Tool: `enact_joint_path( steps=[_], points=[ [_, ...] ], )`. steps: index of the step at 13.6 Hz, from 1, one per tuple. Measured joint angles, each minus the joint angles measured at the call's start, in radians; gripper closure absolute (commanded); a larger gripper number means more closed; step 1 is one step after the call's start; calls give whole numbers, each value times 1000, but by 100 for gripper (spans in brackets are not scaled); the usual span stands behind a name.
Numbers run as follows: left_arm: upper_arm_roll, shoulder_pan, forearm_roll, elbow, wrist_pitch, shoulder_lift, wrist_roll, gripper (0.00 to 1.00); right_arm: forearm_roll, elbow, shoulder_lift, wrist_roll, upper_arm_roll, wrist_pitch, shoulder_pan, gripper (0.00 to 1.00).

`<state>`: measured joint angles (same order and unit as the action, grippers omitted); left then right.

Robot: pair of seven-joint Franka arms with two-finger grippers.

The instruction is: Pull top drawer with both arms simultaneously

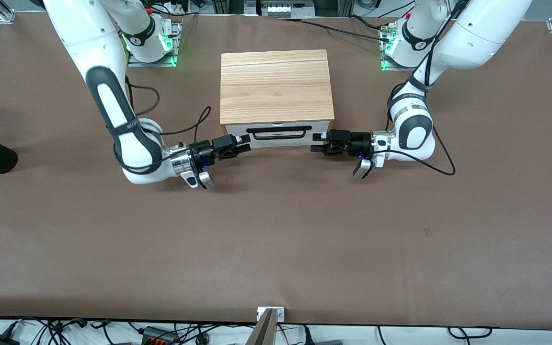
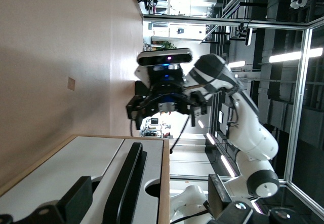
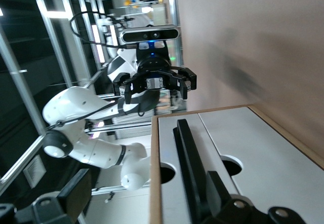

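While claws wait, brown table, cabinet

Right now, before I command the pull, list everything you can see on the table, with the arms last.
Light-wood cabinet box with striped grain top: one, tan, mid-table between the arm bases.
White-fronted top drawer with wide black bar handle: one, white and black, shut in the cabinet's front, facing the front camera.
Brown table: one, under everything.
Right gripper: one, black, open, at the handle's end toward the right arm.
Left gripper: one, black, open, at the handle's end toward the left arm.
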<state>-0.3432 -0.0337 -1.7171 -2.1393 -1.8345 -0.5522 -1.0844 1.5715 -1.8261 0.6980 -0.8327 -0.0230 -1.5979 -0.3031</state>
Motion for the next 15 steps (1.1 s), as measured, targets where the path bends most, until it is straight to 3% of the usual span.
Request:
enact_joint_path(
  steps=[5, 6, 11, 15],
  points=[
    [-9, -1, -42, -22, 30, -63, -117, 36, 19, -7, 43, -33, -2, 25, -6, 0],
    [-15, -1, -52, -25, 41, -81, -134, 36, 30, -13, 43, -36, -2, 25, -11, 0],
    [-22, -1, -70, -29, 73, -109, -154, 48, 56, -49, 59, -65, -3, 26, -41, 67],
    [-37, -3, -71, -42, 77, -109, -168, 55, 57, -51, 59, -66, -3, 31, -42, 68]
  ],
)
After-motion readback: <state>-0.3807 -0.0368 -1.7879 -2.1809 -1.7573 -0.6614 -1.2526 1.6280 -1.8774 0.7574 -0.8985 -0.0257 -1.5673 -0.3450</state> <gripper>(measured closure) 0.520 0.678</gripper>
